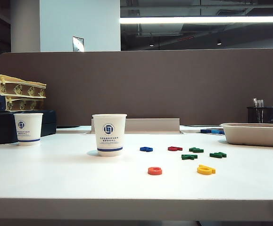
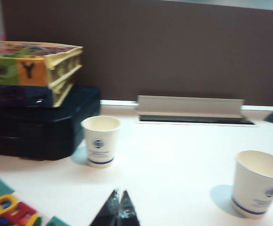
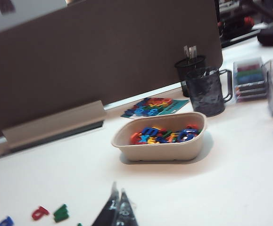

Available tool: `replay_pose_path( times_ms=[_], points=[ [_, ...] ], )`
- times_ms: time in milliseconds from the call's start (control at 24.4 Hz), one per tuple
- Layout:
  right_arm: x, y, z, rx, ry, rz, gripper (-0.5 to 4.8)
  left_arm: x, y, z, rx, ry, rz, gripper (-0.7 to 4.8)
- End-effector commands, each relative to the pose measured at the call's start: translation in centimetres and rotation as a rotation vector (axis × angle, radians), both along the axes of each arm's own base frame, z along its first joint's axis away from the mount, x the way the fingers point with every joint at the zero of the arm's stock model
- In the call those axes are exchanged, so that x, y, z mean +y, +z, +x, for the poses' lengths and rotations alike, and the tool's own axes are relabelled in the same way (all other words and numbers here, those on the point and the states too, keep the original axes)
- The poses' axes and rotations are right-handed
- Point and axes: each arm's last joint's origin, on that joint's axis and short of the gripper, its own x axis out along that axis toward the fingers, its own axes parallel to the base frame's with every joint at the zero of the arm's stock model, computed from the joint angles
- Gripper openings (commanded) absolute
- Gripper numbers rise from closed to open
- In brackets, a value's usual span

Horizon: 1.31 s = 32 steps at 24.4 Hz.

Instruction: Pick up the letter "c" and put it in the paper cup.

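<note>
Letter "c" (image 1: 154, 171) lies flat on the white table (image 1: 56, 179), near the front edge. It is orange-red and small. The yellow letter (image 1: 205, 170) sits near it on one side. The cup (image 1: 109, 134) stands upright behind the "c" and a bit to the left, apart from it. A second cup (image 1: 28, 128) stands far off to the left, by the dark case (image 2: 42, 122).

The left claw (image 2: 117, 207) is closed and holds nothing. It hangs over the table in front of the second cup. The right claw (image 3: 117, 209) is closed too, and empty. It hangs over the table in front of the tray (image 3: 162, 149) full of letters. Neither claw is near the "c" yet.

What could go wrong? A claw must open first, or it will just push the "c" away. The "c" is thin and flat, so the tips could slip off it. The claw could grab the yellow letter or the red letter (image 1: 175, 149) by mistake. It could also drop the "c" in the wrong cup, or bump the cup and tip it over, since it looks light.
</note>
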Motion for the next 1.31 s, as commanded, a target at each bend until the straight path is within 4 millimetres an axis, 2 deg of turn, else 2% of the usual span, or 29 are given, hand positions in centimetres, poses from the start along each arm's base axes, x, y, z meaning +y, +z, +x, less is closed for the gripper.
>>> replay_pose_path(
  times_ms=[41,123,450,614,942,1065,1147,1310],
  points=[
    [0.0,0.5,-0.1,-0.048,0.006,0.039,-0.06,-0.2,0.6,-0.1,-0.050,-0.061,-0.036,-0.06],
    [0.1,0.8,-0.1,-0.081,0.043,0.101,-0.05,-0.3,0.8,-0.2,-0.068,-0.100,-0.032,-0.05],
    [0.2,1.5,-0.3,-0.137,0.089,0.096,0.01,-0.4,2.3,-0.6,-0.111,-0.156,-0.057,-0.05],
    [0.3,2.1,-0.4,-0.153,0.104,0.092,0.23,-0.4,3.0,-0.8,-0.123,-0.164,-0.055,-0.04],
    [0.4,5.0,-1.0,-0.176,0.143,0.070,0.23,-0.5,4.0,-1.0,-0.120,-0.200,-0.046,0.01],
    [0.6,6.0,-0.5,-0.134,0.199,0.035,0.38,-0.5,4.8,-0.9,-0.108,-0.198,-0.027,0.04],
    [0.8,7.1,0.4,-0.084,0.275,-0.028,0.46,-0.5,6.1,-0.4,-0.091,-0.200,-0.008,0.08],
    [1.1,7.8,1.7,-0.026,0.327,-0.090,0.46,-0.7,7.3,0.5,-0.044,-0.237,0.001,0.22]
  ],
)
